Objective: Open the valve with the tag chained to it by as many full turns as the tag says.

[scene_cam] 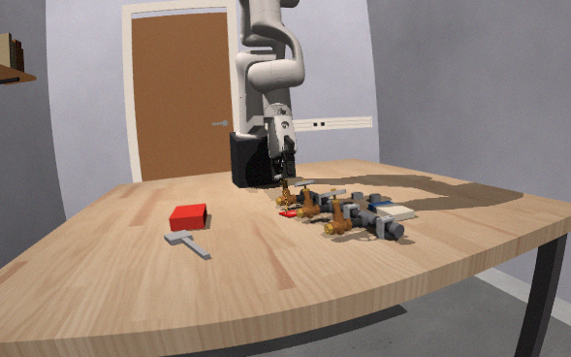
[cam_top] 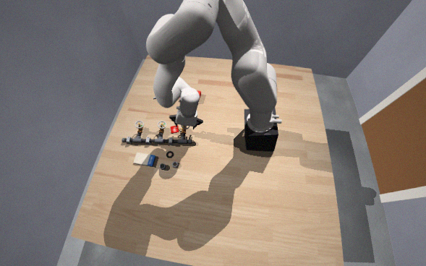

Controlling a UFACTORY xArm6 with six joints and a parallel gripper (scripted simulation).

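A grey pipe manifold (cam_top: 157, 140) (scene_cam: 372, 220) carries three brass valves in a row. The left valve (cam_top: 139, 126) (scene_cam: 337, 224) and the middle valve (cam_top: 161, 126) (scene_cam: 307, 209) stand free with their handwheels showing. A red tag (cam_top: 174, 129) (scene_cam: 288, 213) lies beside the right valve (cam_top: 183, 134) (scene_cam: 285, 196). My gripper (cam_top: 186, 123) (scene_cam: 284, 176) points straight down over this valve, open, with its fingers on either side of the valve's top. The gripper hides that handwheel.
A white and blue block (cam_top: 145, 159) (scene_cam: 395, 210), a black ring (cam_top: 169, 157) and small fittings (cam_top: 164, 166) lie beside the manifold. A red box (scene_cam: 188, 216) and a grey T-shaped tool (scene_cam: 186, 241) lie on its other side. The black robot base (cam_top: 261, 139) stands nearby.
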